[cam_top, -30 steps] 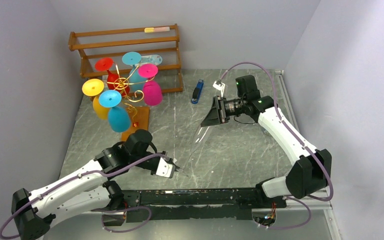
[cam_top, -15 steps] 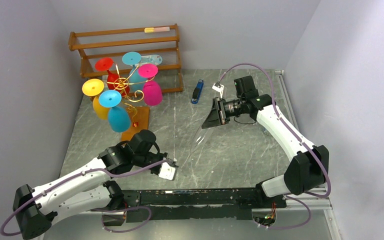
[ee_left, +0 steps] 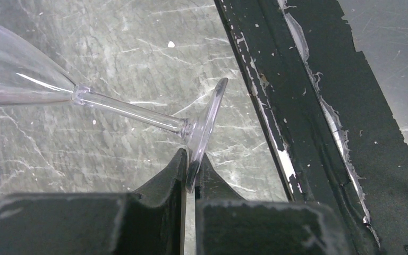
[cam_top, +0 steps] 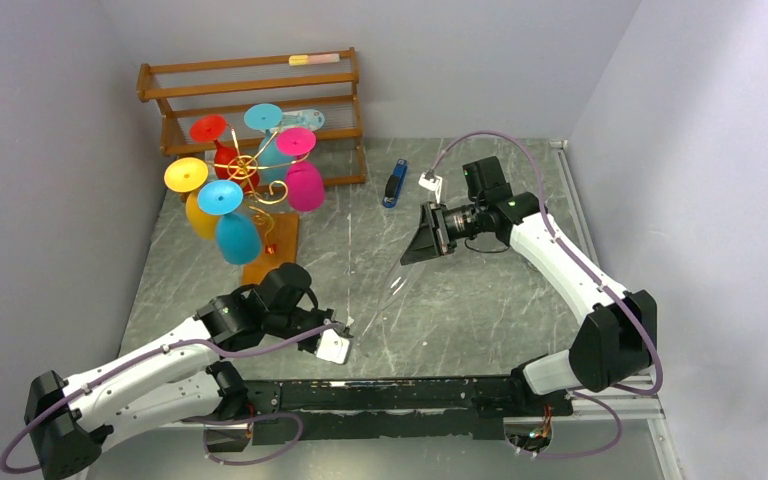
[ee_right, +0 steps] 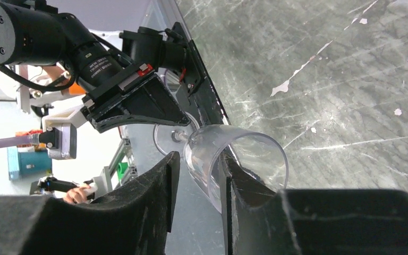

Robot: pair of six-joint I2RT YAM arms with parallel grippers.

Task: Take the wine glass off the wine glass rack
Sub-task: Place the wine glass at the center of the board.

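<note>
wine glass (ee_left: pixel 133 111) off rack (cam_top: pixel 272 250), slanted over table (cam_top: pixel 480 330) middle: foot near-left, bowl far-right. your left claw (ee_left: pixel 191 162) pinches foot edge tight. right claw (ee_right: pixel 199 178) half open round bowl rim, grip unclear.

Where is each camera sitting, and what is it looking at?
Top camera: above and behind the arms, looking down at the table; both arms show, and the wine glass rack stands far left.
Left wrist camera: on the left arm, looking along the left gripper, shut on the foot of the clear wine glass.
Right wrist camera: on the right arm, looking past the right gripper, which straddles the glass's rim, toward the left gripper.
Shared: both wrist views show that same glass.
</note>
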